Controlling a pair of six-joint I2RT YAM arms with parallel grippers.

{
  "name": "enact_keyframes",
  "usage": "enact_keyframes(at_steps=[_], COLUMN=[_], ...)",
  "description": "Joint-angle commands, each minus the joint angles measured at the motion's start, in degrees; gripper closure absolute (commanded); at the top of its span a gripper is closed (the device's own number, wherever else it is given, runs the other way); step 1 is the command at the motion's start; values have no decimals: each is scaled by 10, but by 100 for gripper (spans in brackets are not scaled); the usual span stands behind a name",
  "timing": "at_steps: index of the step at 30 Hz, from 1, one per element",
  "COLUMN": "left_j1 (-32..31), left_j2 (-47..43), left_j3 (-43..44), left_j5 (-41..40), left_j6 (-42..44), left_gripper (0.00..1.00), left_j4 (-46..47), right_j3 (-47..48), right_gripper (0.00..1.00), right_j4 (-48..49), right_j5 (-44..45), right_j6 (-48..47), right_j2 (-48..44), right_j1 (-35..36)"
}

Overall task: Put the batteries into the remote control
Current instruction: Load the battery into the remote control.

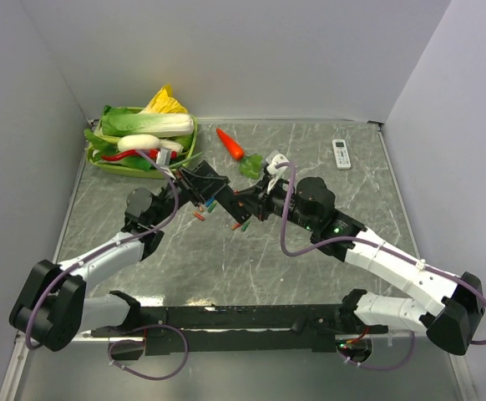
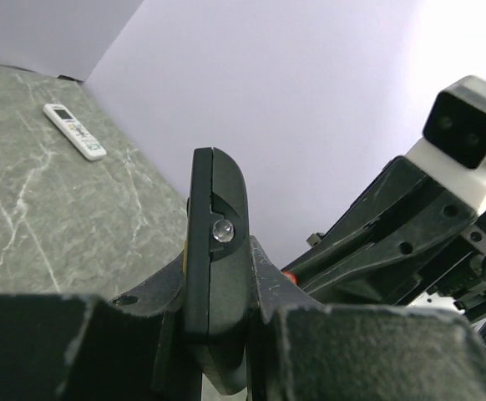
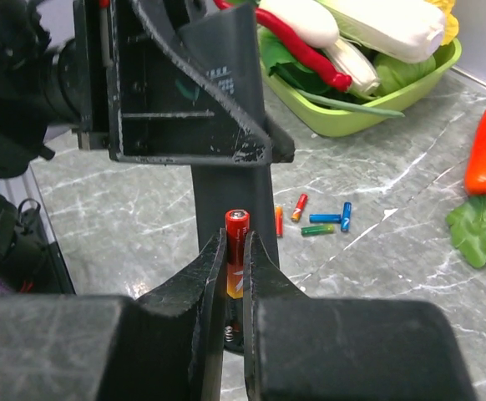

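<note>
L gripper is clamped on the black remote, one finger on each broad face. The remote sits edge-on to the L wrist cam, w/ the end carrying the small clear LED poking out past the fingertips. Can't tell if its other end touches the table.

R gripper is closed on one battery. It's red/orange, silver cap up, standing upright between the pads w/ only the top part showing. The battery is right up against the remote's dark body, which hangs below the L gripper's frame in the R wrist view. A small spring shows low in the gap between the R fingers. Can't tell if the battery is seated in the bay or just in front of it.

Top view: L gripper & R gripper face each other tip-to-tip near table centre, nearly touching.

Loose batteries lie flat on the marble table in a small cluster right of the remote in the R wrist view. There's 1 orange, 1 red/orange, 2 blue & 1 green, close together, not stacked.

Other stuff:
- Green tray at back L, just behind the L gripper, holds veg.
- Carrot lies on the table beside the tray, w/ a green leaf just next to it.
- White remote lies at back R, well apart from both arms.
</note>
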Motion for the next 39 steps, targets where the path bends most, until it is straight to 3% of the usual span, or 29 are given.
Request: enact_keyframes(at_steps=[1, 39], left_j1=[3, 5], left_j2=[3, 8], left_j3=[36, 42], left_j5=[21, 0], left_j6=[-19, -74], left_gripper=[98, 98], left_j4=[55, 86], right_j3=[-6, -12], right_gripper=[100, 100], right_j4=[42, -35], right_j5=[-21, -28], right_j6=[-19, -69], right_j2=[-16, -19], right_j1=[5, 11])
